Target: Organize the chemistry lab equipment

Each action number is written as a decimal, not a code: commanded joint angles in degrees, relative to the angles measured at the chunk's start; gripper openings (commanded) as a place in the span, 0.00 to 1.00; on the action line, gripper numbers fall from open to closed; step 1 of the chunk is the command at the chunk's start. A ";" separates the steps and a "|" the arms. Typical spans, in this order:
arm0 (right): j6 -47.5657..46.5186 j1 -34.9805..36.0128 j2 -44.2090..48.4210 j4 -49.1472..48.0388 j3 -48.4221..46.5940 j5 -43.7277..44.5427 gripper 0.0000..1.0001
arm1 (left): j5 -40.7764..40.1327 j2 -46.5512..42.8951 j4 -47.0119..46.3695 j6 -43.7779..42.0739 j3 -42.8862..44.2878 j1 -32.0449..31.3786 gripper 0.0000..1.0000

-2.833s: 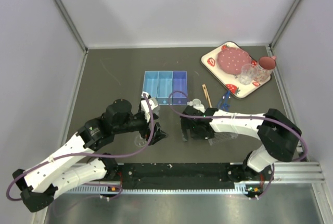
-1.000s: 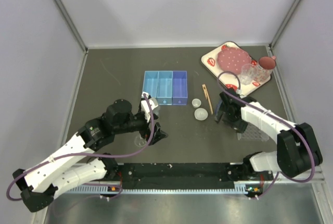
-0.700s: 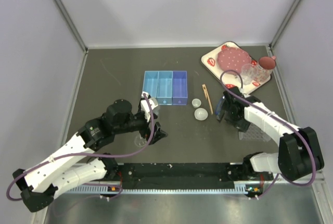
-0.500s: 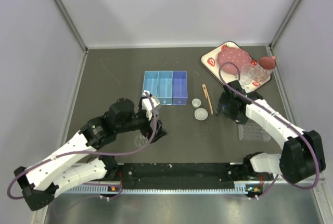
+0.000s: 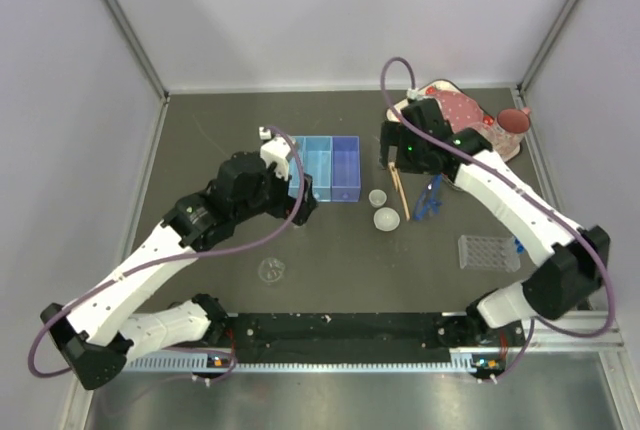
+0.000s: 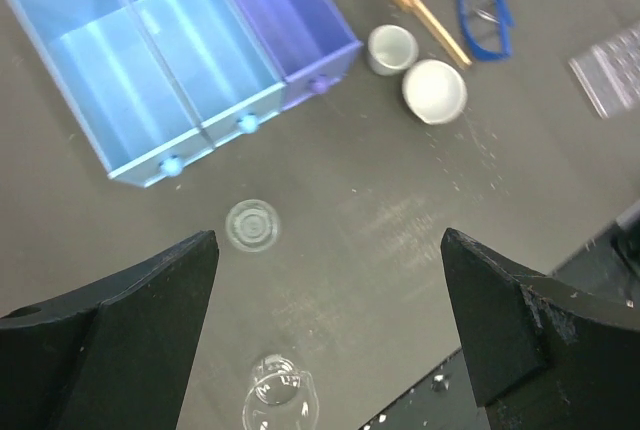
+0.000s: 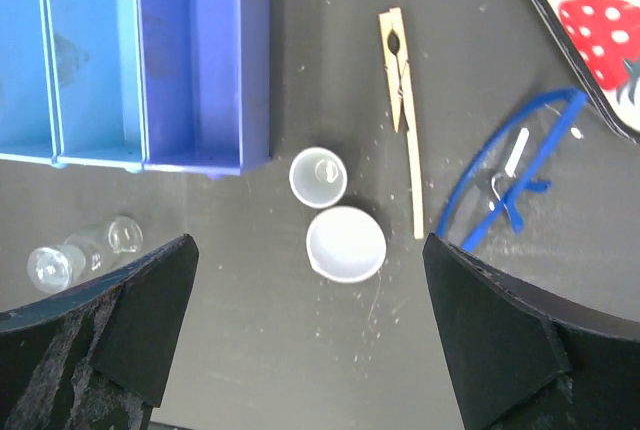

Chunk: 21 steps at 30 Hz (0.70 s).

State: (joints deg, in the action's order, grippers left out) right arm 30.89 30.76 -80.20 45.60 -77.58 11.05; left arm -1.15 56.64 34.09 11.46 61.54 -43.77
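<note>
Both grippers are open, empty and raised above the table. My left gripper hangs by the near left corner of the blue three-bin organizer. Below it lie a clear round dish and a small clear flask. My right gripper is above a small cup and a white dish. Tan wooden tongs lie to their right. The clear well rack sits near right.
Blue safety glasses lie right of the tongs. The strawberry-print tray with pink plate and glasses stands at the far right. A clear glass vessel lies just in front of the organizer. A black rail runs along the near edge.
My left gripper has moved from above the clear flask towards the organizer. My right arm has swung from the well rack up and back towards the tray.
</note>
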 commanded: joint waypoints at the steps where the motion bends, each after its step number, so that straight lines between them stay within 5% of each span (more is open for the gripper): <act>1: -6.27 0.88 -9.33 -0.87 -6.86 -1.55 0.94 | -4.74 2.33 0.72 10.23 2.44 4.65 0.99; 12: -10.59 0.96 -28.58 -1.92 -21.54 -3.04 0.82 | -10.54 11.12 2.13 25.44 5.35 10.01 0.98; 21: -12.96 2.37 -33.43 -2.80 -29.72 -6.57 0.79 | -10.37 17.71 1.16 35.81 5.17 16.25 0.98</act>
State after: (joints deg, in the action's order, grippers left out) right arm 20.23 31.46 -113.08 44.91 -101.38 5.69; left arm -10.63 72.36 36.60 40.66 64.84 -29.34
